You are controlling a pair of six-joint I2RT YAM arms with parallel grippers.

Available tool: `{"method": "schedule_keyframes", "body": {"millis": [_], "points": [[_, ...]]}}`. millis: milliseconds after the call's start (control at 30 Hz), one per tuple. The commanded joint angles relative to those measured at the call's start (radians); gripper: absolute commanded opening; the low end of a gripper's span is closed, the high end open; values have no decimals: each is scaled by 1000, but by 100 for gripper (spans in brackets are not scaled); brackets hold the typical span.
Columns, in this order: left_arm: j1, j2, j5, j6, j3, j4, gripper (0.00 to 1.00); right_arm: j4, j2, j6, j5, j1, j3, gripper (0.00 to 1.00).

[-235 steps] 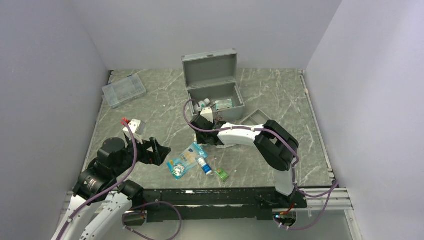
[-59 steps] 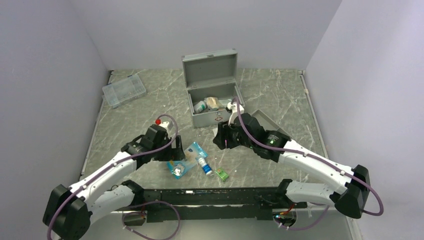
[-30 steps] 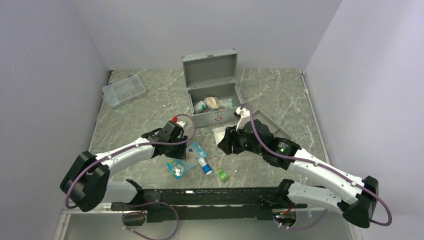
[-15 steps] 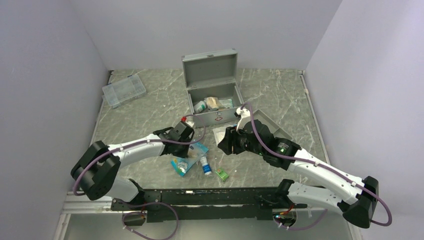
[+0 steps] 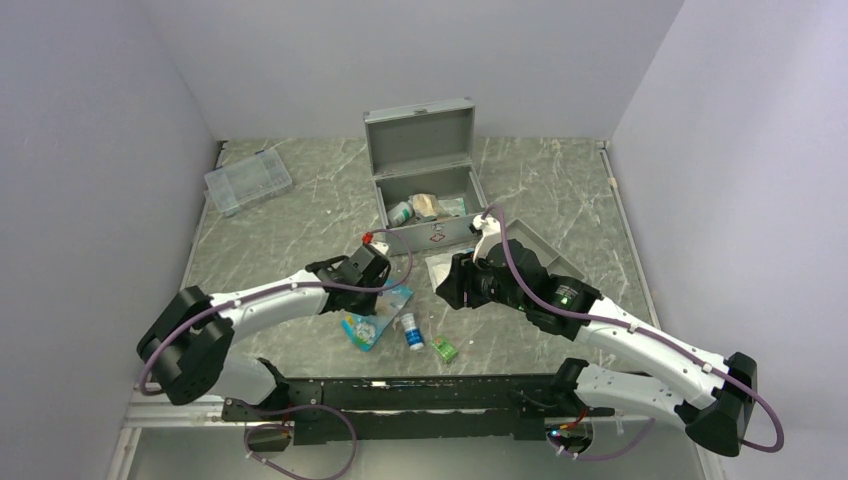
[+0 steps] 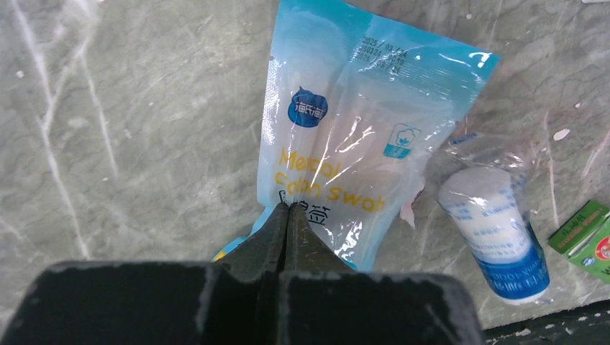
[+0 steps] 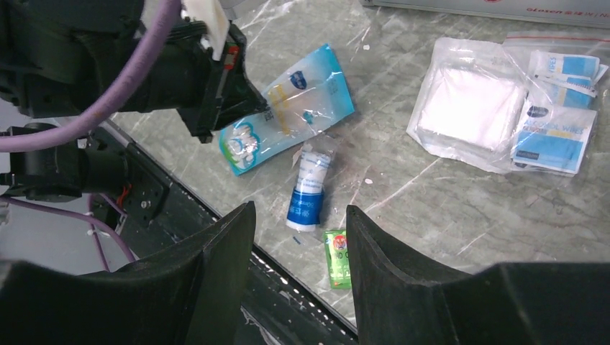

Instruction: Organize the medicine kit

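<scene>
- The step in hand looks like lifting the cotton swab packet (image 6: 345, 144) off the table (image 5: 300, 220) and carrying it to the medicine kit (image 5: 425, 238).
- The medicine kit stands open toward the far edge of the table, about midway along it, with its lid raised and a few items inside.
- The grip sits on the packet's left long edge, on thin glossy film. A slow, straight lift would suit, since a jerk could let the film slide out.
- The packet looks limp and would likely droop from the pinched edge. It needs enough height to clear the kit's front wall before being released over a free spot inside.
- A bagged white bottle (image 6: 496, 237) lies just beside the packet. Whether its loose wrapper touches the packet or only lies close cannot be told, so the lift should watch that it does not drag along.
- A green sachet (image 6: 583, 230) lies beyond the bottle, near the table's near edge and clear of the path.
- The left gripper (image 6: 288, 208) has its 2 fingers pressed together, pinching the packet's left long edge and touching nothing else.
- The right gripper (image 7: 301, 208) hangs above the table in front of the kit's right corner. Its fingers are spread partway, and it holds and touches nothing.
</scene>
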Motion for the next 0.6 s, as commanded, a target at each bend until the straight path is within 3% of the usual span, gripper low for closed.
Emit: {"method": "schedule_keyframes", "body": {"millis": [0, 567], "points": [[-10, -99, -54, -21, -10, -63, 0, 3, -18, 7, 27, 5, 3, 53], [-49, -385, 0, -47, 16, -158, 0, 92, 1, 107, -46, 4, -12, 59]]}}
